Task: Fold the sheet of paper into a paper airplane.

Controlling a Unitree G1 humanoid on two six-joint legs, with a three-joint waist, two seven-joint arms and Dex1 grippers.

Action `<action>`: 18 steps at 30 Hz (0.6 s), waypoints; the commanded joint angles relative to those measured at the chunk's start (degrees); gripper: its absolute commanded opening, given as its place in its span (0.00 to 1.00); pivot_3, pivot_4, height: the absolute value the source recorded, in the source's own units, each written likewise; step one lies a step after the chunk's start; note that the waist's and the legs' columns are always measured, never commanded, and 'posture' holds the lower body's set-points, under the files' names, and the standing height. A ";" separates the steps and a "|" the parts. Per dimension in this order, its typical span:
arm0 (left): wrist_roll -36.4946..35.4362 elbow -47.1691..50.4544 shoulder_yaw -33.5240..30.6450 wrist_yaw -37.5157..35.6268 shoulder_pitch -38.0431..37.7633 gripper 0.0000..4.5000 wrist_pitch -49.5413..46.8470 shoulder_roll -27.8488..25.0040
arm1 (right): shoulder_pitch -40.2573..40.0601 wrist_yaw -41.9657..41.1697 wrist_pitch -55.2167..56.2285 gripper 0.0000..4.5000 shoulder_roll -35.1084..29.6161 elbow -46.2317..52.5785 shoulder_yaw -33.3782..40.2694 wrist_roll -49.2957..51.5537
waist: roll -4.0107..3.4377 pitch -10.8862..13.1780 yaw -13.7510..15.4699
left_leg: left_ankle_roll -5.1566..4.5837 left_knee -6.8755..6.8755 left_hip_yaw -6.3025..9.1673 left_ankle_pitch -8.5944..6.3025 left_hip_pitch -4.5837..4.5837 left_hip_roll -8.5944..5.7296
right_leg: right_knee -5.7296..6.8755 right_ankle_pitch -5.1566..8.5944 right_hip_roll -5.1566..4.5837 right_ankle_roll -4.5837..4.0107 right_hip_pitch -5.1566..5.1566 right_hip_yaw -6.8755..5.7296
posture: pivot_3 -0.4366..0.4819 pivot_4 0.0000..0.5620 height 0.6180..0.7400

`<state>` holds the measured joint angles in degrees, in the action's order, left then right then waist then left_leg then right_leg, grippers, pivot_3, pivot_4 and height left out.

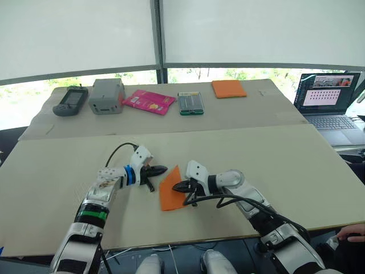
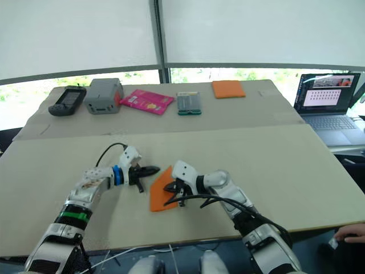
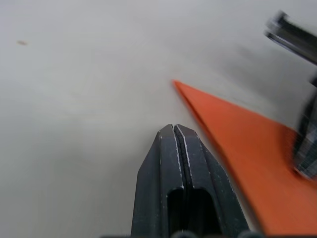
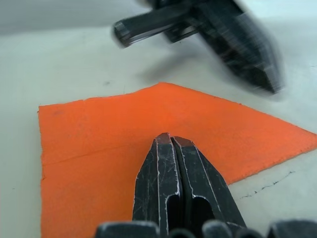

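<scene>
A thin bright-orange creased sheet of paper (image 1: 171, 196) lies flat on the pale table (image 1: 296, 171) between the closed left gripper (image 1: 161, 169) and closed right gripper (image 1: 178, 186), apparently mid-fold; next a flap needs lifting

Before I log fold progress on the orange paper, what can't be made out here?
- Sheet of paper: the right tool covers part of it in the head views, so the creases there are hidden.
- Left wrist view: frame edge cuts the sheet off.
- Right wrist view: the left tool is blurred.
</scene>
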<state>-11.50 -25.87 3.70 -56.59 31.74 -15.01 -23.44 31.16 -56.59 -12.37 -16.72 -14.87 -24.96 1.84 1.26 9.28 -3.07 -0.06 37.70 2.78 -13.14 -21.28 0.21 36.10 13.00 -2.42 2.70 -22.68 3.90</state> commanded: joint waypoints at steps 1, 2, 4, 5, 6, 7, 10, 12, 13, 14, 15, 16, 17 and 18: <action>-0.34 0.26 1.75 -2.76 1.61 0.00 1.85 1.34 | -2.03 0.16 -2.21 0.00 -0.89 -2.60 -2.01 -2.61 | 0.00 0.00 -0.05 | 0.00 0.00 -0.01 0.00 -0.03 -0.01 | -0.01 0.02 0.00 -0.03 -0.02 0.00 | 0.48 0.27 1.00; 0.32 -0.06 2.42 -3.23 1.65 0.00 2.30 1.41 | -2.13 0.19 -2.32 0.00 -0.94 -2.39 -1.94 -2.63 | 0.00 0.00 -0.11 | 0.00 0.00 -0.04 0.00 -0.08 -0.01 | -0.03 0.02 -0.01 -0.03 -0.05 0.02 | 0.48 0.27 1.00; 1.92 -1.76 3.81 -3.14 2.00 0.00 2.87 1.52 | -2.29 0.24 -2.58 0.00 -1.13 -2.06 -1.75 -2.63 | 0.00 0.00 -0.22 | 0.01 -0.01 -0.09 -0.01 -0.26 -0.03 | -0.02 0.02 -0.03 -0.03 -0.25 0.08 | 0.48 0.27 1.00; 2.55 -2.66 4.33 -3.00 2.16 0.00 3.12 1.47 | -2.37 0.27 -2.68 0.00 -1.22 -1.94 -1.66 -2.63 | 0.00 0.00 -0.24 | 0.01 -0.01 -0.09 0.00 -0.37 -0.04 | -0.01 0.02 -0.03 -0.03 -0.35 0.09 | 0.48 0.27 1.00; 3.30 -3.51 4.92 -2.81 2.26 0.00 3.31 1.26 | -2.44 0.32 -2.81 0.00 -1.34 -1.77 -1.56 -2.62 | 0.00 0.00 -0.22 | 0.00 0.00 -0.08 0.00 -0.46 -0.04 | 0.00 0.01 -0.03 -0.03 -0.43 0.08 | 0.48 0.27 1.00; 4.06 -4.32 5.39 -2.59 2.33 0.00 3.50 0.98 | -2.51 0.33 -2.93 0.00 -1.46 -1.59 -1.47 -2.59 | 0.00 0.00 -0.12 | 0.00 0.00 -0.08 0.00 -0.49 -0.05 | 0.02 0.01 -0.02 -0.03 -0.46 0.07 | 0.48 0.27 1.00; 5.62 -6.24 6.18 -2.38 2.02 0.00 3.57 -0.13 | -2.64 0.35 -3.21 0.00 -1.76 -1.18 -1.21 -2.48 | 0.00 0.00 0.09 | 0.00 0.00 -0.08 0.00 -0.47 -0.08 | 0.03 0.01 -0.03 -0.02 -0.42 0.04 | 0.48 0.27 1.00; 5.36 -5.95 6.33 -3.54 1.24 0.00 3.48 -0.84 | -2.68 0.43 -3.39 0.00 -1.85 -1.01 -1.13 -2.41 | 0.00 0.00 0.10 | 0.00 0.00 -0.08 0.00 -0.44 -0.08 | 0.02 0.01 -0.03 -0.02 -0.40 0.04 | 0.48 0.27 1.00; 4.90 -5.24 6.42 -4.59 0.67 0.00 3.23 -1.19 | -2.67 0.41 -3.43 0.00 -1.88 -1.00 -1.14 -2.39 | 0.00 -0.01 0.09 | 0.00 0.00 -0.07 0.00 -0.43 -0.08 | 0.02 0.01 -0.03 -0.02 -0.39 0.04 | 0.48 0.27 1.00; 4.65 -4.00 6.79 -5.78 -0.26 0.00 2.97 -1.78 | -2.54 0.37 -3.40 0.00 -1.84 -1.15 -1.16 -2.40 | -0.01 -0.01 0.08 | 0.00 0.00 -0.07 0.00 -0.43 -0.08 | 0.02 0.01 -0.03 -0.02 -0.39 0.04 | 0.48 0.27 1.00; 4.50 -2.77 7.20 -6.87 -1.22 0.00 2.67 -2.36 | -2.34 0.32 -3.38 0.00 -1.78 -1.34 -1.17 -2.40 | -0.01 -0.01 0.03 | 0.00 0.00 -0.07 0.00 -0.43 -0.07 | 0.02 0.01 -0.03 -0.02 -0.39 0.04 | 0.48 0.27 1.00; 4.35 -1.51 7.58 -7.88 -2.19 0.00 2.44 -2.93 | -2.11 0.24 -3.35 0.00 -1.73 -1.52 -1.20 -2.42 | -0.02 -0.01 0.01 | 0.00 0.00 -0.07 0.00 -0.43 -0.06 | 0.01 0.01 -0.03 -0.02 -0.41 0.05 | 0.48 0.27 1.00; 4.17 -0.27 7.84 -8.64 -3.08 0.00 2.05 -3.44 | -1.86 0.13 -3.30 0.00 -1.69 -1.71 -1.23 -2.45 | -0.02 -0.02 0.02 | 0.00 0.00 -0.06 0.00 -0.43 -0.05 | 0.01 0.02 -0.03 -0.03 -0.41 0.05 | 0.48 0.27 1.00; 4.01 0.83 8.02 -9.17 -3.88 0.00 1.65 -3.87 | -1.60 0.02 -3.25 0.00 -1.65 -1.94 -1.23 -2.47 | -0.02 -0.02 0.04 | 0.00 -0.01 -0.05 0.00 -0.43 -0.04 | 0.00 0.03 -0.03 -0.05 -0.40 0.05 | 0.48 0.27 1.00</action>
<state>-8.65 -25.18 9.15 -63.78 30.34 -11.37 -26.63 30.58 -56.72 -12.67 -17.07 -13.39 -24.73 1.84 1.23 9.26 -3.03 -0.06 37.70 2.74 -13.14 -21.71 0.17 36.10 13.03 -2.46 2.64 -23.09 3.95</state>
